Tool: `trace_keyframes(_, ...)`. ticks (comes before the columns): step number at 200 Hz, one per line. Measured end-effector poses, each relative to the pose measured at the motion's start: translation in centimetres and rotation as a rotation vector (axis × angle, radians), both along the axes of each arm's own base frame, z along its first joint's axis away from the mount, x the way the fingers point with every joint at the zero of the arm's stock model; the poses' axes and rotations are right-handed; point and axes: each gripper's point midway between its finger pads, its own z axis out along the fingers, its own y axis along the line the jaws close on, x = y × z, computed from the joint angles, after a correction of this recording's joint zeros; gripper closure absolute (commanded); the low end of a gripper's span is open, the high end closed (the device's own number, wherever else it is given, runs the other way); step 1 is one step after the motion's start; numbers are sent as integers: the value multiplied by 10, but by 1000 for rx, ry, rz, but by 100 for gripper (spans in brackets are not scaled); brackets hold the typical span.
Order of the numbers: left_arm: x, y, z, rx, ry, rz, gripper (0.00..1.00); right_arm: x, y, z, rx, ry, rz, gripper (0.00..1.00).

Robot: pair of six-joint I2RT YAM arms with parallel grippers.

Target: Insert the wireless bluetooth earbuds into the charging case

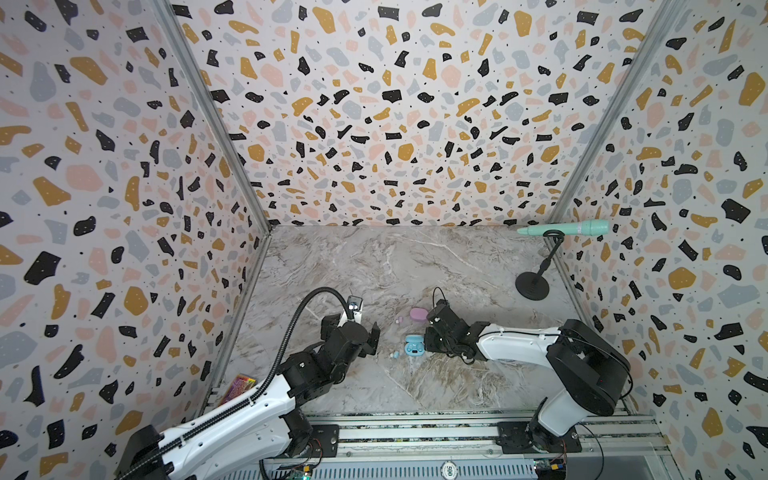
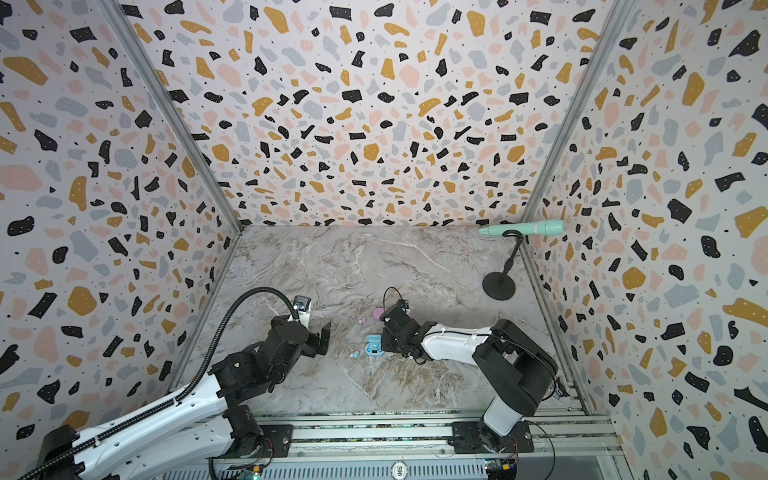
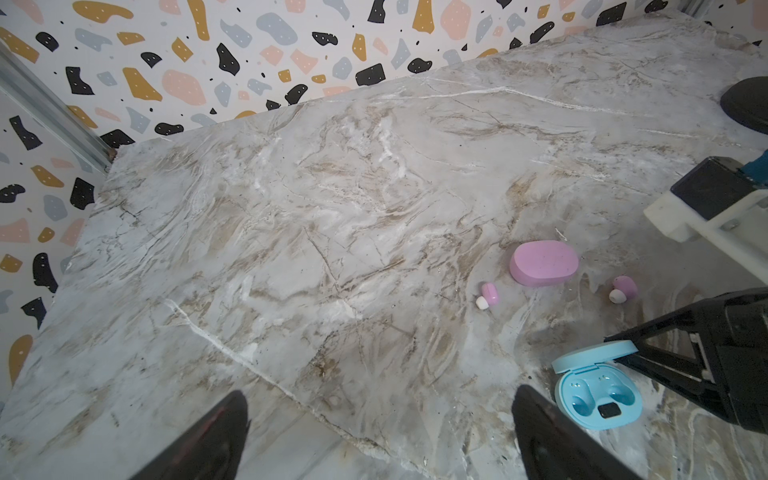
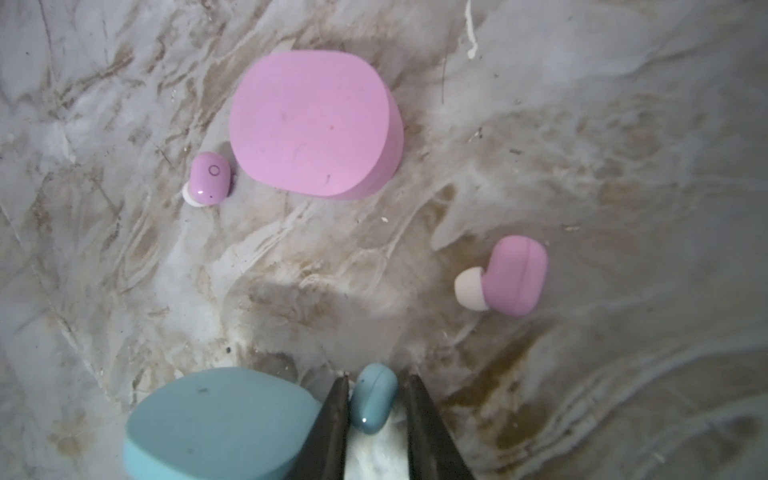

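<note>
Right gripper (image 4: 378, 376) flanks blue earbud (image 4: 374, 399); contact unclear.

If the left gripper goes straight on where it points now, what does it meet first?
Probably bare marble table; nothing else lies ahead of the open left gripper, though depth is unclear.

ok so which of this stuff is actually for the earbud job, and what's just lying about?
Job: blue case, open; pink case, shut; pink buds; blue bud between the jaws of the right gripper; second blue bud left of the blue case.
Lying about: mint mic on black stand; colourful flat item by the left wall.
</note>
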Motion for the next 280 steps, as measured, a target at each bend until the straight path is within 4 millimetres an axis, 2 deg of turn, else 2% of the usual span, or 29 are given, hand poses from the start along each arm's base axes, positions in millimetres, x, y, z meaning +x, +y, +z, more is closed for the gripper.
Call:
trace_keyframes(85,0,-1,-3,5,9,-5,0,1,-1,1,4,-4,-3,78)
trace_keyframes(145,-1,-3,-3,2,13,-12,0,-4,-6,15,28,-26,-2,78)
trace_keyframes(168,-1,-3,-3,2,13,-13,0,-4,-6,19,37,-35,3,74)
trace_keyframes(212,-1,-3,-4,2,15,-15,0,-7,-15,13,8,-7,-27,66)
trace_keyframes(240,-1,-3,-4,3,17,-15,0,-7,-20,10,-6,14,-58,66)
trace_keyframes(280,-1,-4,-6,9,20,-18,0,-6,-16,11,16,30,-70,65)
